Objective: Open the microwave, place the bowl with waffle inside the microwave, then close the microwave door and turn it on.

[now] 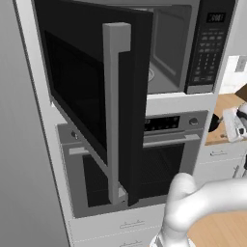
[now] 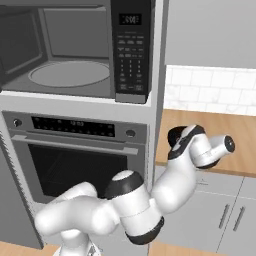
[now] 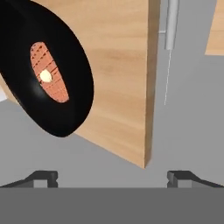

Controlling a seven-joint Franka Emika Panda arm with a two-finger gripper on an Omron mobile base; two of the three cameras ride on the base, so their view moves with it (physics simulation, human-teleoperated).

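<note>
The microwave [image 2: 70,60] stands open, its cavity and glass turntable [image 2: 69,73] bare. Its door [image 1: 91,87] is swung far out to the left, the grey vertical handle [image 1: 114,120] facing the camera. A black bowl [image 3: 52,74] with an orange waffle [image 3: 47,72] in it sits on the wooden counter [image 3: 118,78], at the upper left of the hand view. The same bowl [image 1: 213,123] rests by the counter's left end, beside the oven column. My gripper [image 3: 114,178] hovers above and beside the bowl, open wide, nothing between its fingertips [image 3: 46,177].
Below the microwave is a steel-framed oven [image 2: 75,165] with a horizontal handle [image 2: 75,144]. Grey cabinet fronts [image 2: 225,210] run under the counter, two vertical bar handles side by side where two doors meet. The open microwave door juts into the room on the left.
</note>
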